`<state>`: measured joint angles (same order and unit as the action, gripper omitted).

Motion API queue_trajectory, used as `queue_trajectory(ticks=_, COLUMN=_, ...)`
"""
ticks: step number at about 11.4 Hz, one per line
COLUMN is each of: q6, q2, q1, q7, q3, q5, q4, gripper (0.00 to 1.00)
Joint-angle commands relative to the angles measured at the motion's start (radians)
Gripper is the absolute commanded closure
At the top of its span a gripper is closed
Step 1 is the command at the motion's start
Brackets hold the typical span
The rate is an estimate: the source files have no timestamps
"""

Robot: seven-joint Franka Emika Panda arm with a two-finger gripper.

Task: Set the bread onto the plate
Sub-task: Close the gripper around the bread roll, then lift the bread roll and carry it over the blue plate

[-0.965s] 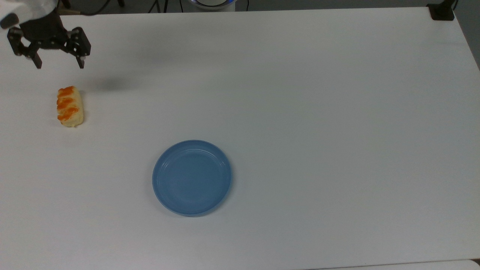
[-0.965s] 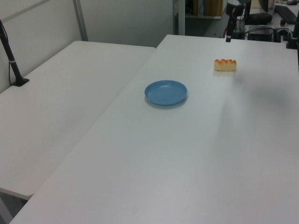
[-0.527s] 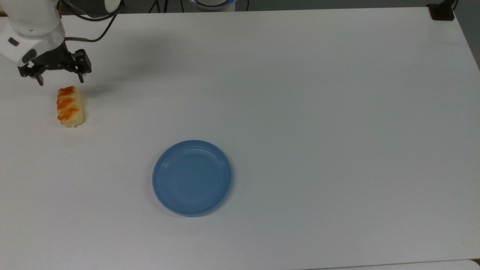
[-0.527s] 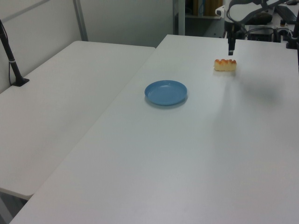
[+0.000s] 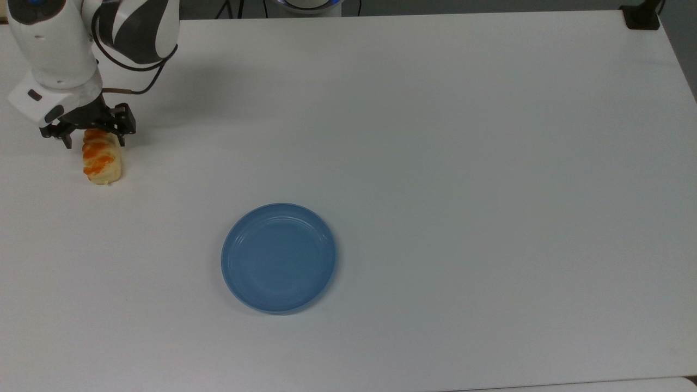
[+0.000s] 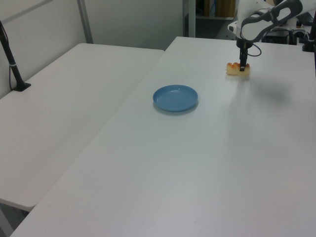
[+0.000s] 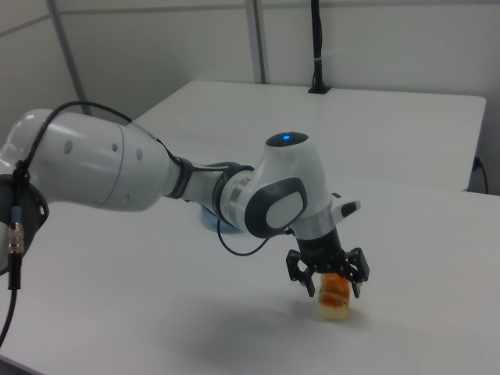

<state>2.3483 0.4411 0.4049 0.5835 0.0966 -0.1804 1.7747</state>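
White matte table [image 5: 463, 136] under even, soft light. Second white table [image 6: 64, 108] stands just beside it on left view's left, narrow seam between them. Black pole on clamp base [image 6: 15, 74] at that table's far edge, cable along it. Pale partition wall [image 6: 133, 22] with grey metal posts [image 6: 85, 20] behind. Black clamp [image 5: 642, 16] at corner of table on top view's upper right. Shelving and dark equipment [image 6: 276, 19] in background on left view's upper right.

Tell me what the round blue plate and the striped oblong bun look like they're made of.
The round blue plate looks like matte plastic: even colour, faint moulded rings, no glare. The striped oblong bun has a pale cream body with glossy orange-brown stripes; whether it is real bread or a foam model is unclear.
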Motion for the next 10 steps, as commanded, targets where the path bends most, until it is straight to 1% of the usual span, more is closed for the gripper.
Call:
queue_trajectory(ticks=1, q6=0.048, q2=0.014, q1=-0.024, q7=-0.138, q3=0.003, q5=-0.018, q4=0.015, gripper=0.34)
queue_trajectory(ticks=2, q6=0.043, q2=0.011, q1=-0.027, q7=-0.195, q3=-0.001, q5=-0.016, q4=0.011, gripper=0.46)
queue_trajectory(ticks=3, q6=0.033, q2=0.005, q1=-0.029, q7=-0.239, q3=-0.006, q5=-0.016, q4=0.006, gripper=0.53)
queue_trajectory(ticks=4, q6=0.016, q2=-0.011, q1=-0.031, q7=-0.249, q3=-0.006, q5=-0.016, q4=0.0, gripper=0.53)
queue_trajectory(ticks=5, q6=-0.044, q2=-0.037, q1=-0.032, q7=-0.251, q3=-0.012, q5=-0.01, q4=-0.02, gripper=0.53)
queue_trajectory(ticks=6, q6=-0.125, q2=-0.062, q1=-0.034, q7=-0.26, q3=-0.037, q5=-0.002, q4=-0.058, gripper=0.53)
queue_trajectory(ticks=8, q6=-0.263, q2=-0.076, q1=-0.035, q7=-0.351, q3=-0.107, q5=0.001, q4=-0.156, gripper=0.53)
queue_trajectory(ticks=10, q6=-0.303, q2=-0.076, q1=-0.052, q7=-0.521, q3=-0.191, q5=0.001, q4=-0.213, gripper=0.53)
